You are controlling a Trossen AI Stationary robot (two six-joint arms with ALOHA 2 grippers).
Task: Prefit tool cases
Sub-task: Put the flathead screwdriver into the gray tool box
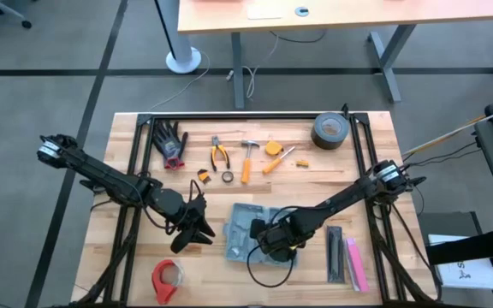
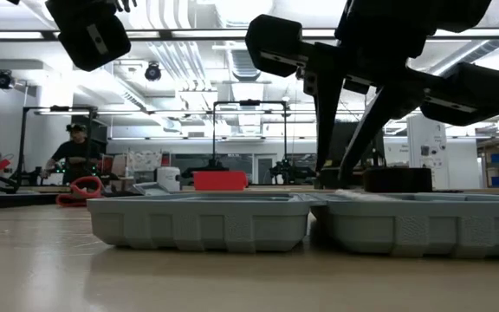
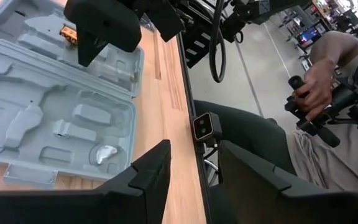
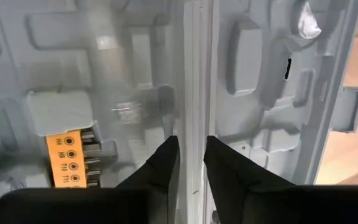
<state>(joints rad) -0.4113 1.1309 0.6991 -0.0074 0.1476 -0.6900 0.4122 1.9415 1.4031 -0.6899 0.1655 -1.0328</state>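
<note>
wooden tabletop [image 1: 144, 257] is carrying the open tool case [image 1: 248, 229] near its front middle. my right gripper [image 4: 191, 163] is hanging over its centre ridge, fingers slightly parted, gripping nothing. my left gripper [image 3: 194, 171] is waiting beside it, fingers apart, empty.

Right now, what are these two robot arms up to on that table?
They are fitting tools into an opened blue-grey tool case lying flat on the wooden table. The right gripper hangs low over the case's middle ridge, jaws slightly apart and empty, beside a yellow bit holder already in its slot. The left gripper waits open beside the case. Pliers and a hammer lie farther back.
</note>
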